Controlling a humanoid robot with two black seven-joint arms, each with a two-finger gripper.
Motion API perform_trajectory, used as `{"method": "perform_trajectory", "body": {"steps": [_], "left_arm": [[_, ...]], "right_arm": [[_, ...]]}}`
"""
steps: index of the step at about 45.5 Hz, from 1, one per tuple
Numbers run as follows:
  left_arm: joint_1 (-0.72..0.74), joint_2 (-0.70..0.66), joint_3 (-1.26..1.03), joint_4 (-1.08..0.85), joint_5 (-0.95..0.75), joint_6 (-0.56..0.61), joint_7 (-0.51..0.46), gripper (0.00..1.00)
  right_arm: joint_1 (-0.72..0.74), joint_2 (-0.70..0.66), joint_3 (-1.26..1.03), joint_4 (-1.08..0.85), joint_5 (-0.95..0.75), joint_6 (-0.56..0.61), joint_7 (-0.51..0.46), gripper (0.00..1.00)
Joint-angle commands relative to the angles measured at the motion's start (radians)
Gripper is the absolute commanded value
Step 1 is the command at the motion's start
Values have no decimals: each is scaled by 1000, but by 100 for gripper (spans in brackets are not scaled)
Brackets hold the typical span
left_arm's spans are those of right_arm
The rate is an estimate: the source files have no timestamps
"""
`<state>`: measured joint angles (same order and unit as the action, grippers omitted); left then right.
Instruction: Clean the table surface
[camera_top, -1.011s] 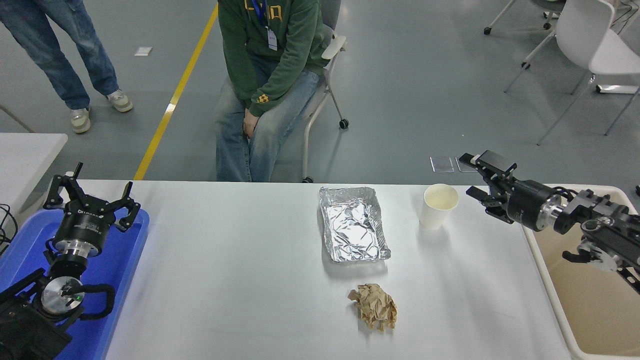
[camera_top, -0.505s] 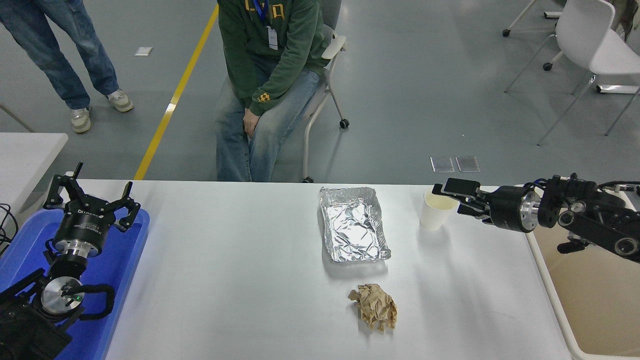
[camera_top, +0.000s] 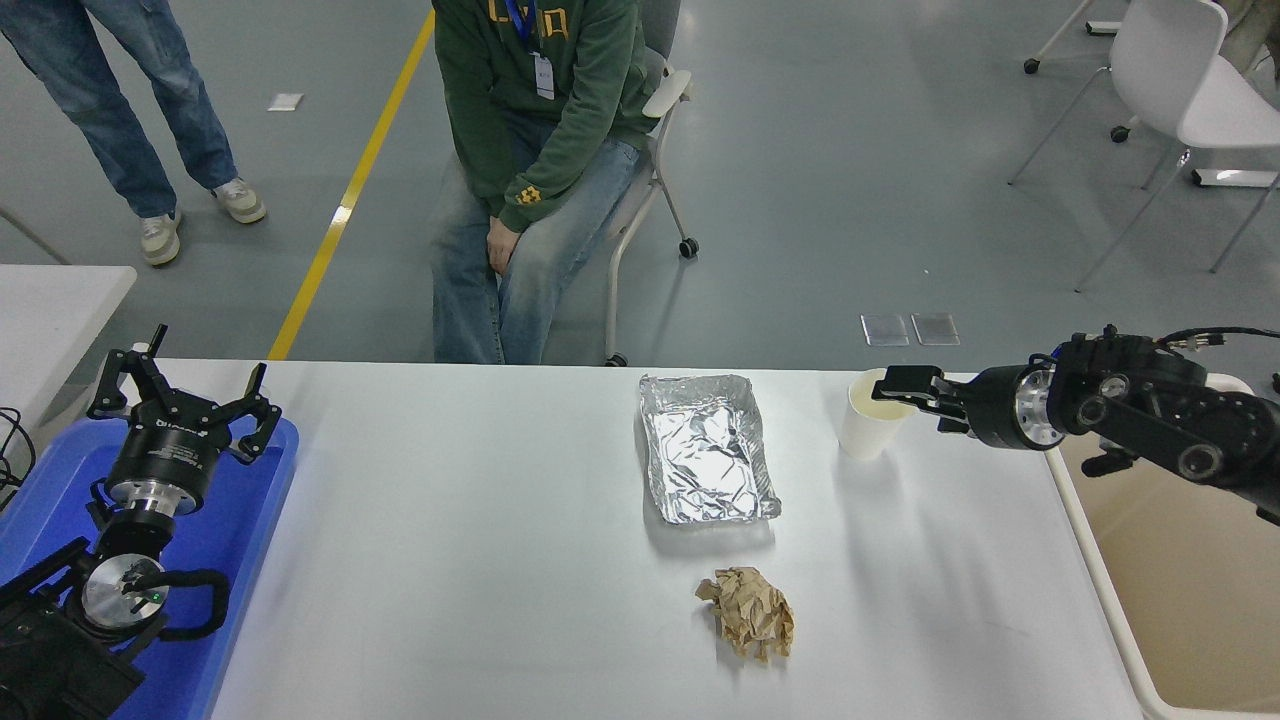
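We see the right tool (camera_top: 893, 388) reaching in from the bench's (camera_top: 480, 560) right edge, fingers at the rim of the paper cup (camera_top: 872, 415) near the far right corner; we cannot tell whether it grips. The left tool (camera_top: 180, 395), spread open and empty, is parked over the blue tray (camera_top: 255, 520) at the left edge.

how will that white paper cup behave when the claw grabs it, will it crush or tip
The paper cup stands upright and looks empty, so it is probably very light and may tip or slide if nudged sideways. Its thin wall and open rim suggest it could crush under a hard squeeze. The right claw sits at the rim, so a gentle grip seems wise.
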<state>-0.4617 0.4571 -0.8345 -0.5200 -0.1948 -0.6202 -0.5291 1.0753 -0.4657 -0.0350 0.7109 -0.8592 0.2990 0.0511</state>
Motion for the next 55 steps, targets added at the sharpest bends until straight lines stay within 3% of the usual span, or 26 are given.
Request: {"method": "perform_trajectory", "body": {"steps": [1, 12, 45, 55], "left_arm": [[0, 0, 0, 0, 0, 0, 0, 100], [0, 0, 0, 0, 0, 0, 0, 100], [0, 0, 0, 0, 0, 0, 0, 100], [0, 0, 0, 0, 0, 0, 0, 100]], "right_arm": [[15, 45, -3, -51, 57, 6, -83, 100], [14, 136, -17, -191, 60, 22, -102, 100], [-2, 262, -20, -364, 60, 28, -155, 99], [-5, 285, -35, -370, 60, 26, -155, 94]]}}
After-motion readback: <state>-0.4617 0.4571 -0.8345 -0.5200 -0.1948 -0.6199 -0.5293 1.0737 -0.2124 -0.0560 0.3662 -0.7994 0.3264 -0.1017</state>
